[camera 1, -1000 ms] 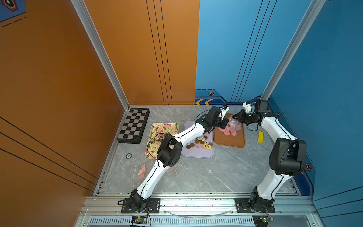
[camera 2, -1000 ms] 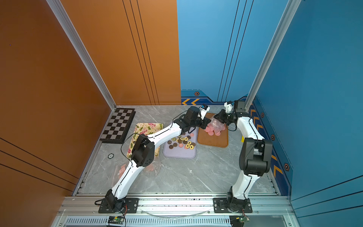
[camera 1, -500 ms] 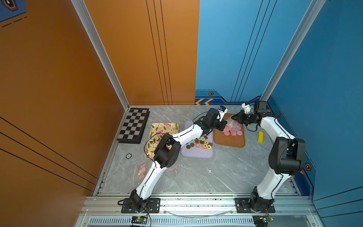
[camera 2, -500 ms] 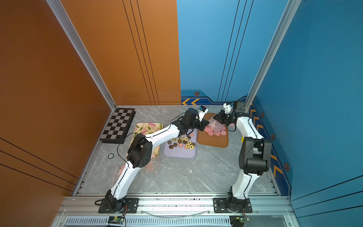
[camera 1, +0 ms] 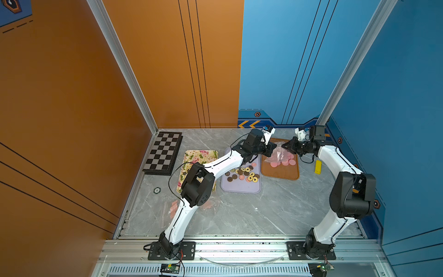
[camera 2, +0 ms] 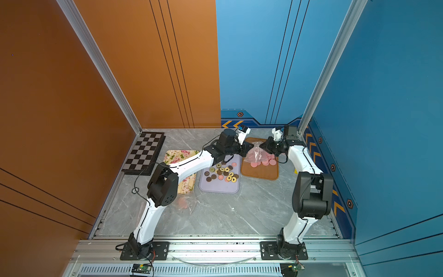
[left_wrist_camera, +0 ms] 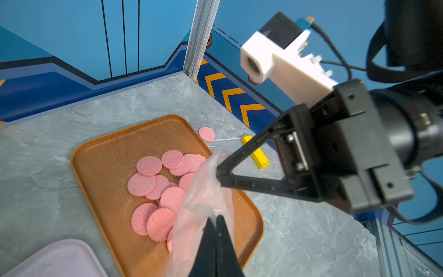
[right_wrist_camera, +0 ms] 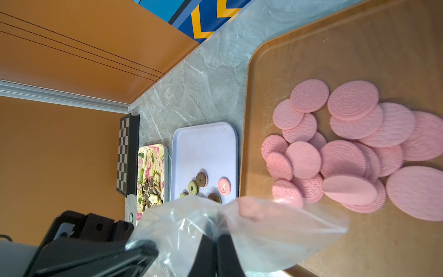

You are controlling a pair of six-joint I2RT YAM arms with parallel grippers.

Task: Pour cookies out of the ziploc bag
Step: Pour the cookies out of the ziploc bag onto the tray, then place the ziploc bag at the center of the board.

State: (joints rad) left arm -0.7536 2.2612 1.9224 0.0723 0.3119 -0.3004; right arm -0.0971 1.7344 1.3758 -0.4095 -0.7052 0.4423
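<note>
Orange and blue panelled walls around a grey marble tabletop [camera 1: 251,215]. On it, in a row: a chessboard [camera 1: 164,153], a floral tray [camera 1: 201,156], a lilac tray [camera 1: 239,188] and a wooden tray [camera 1: 280,173]. Above the wooden tray, the clear ziploc bag [camera 1: 278,153], stretched between the left gripper [left_wrist_camera: 215,219] and the right gripper [left_wrist_camera: 219,172], each clamped tight on the film, the rest hanging down toward the tray. Beneath, heaped and overlapping near the tray's middle, the large pink cookies [right_wrist_camera: 347,134]; one stray cookie [left_wrist_camera: 206,133] off the tray, on the marble just beside its rim. Small brown, pink and yellow-ringed rounds [camera 1: 244,173] already on the lilac tray, star shapes [right_wrist_camera: 151,191] on the floral one. Judged nearly done: most of this bag's load out, with a pink blur [right_wrist_camera: 249,208] behind the film, inside or merely seen through, impossible to tell. Probably left: a last shake, then the second bag [camera 2: 183,202] with pink pieces, lying near the left arm's elbow [camera 1: 196,184].
</note>
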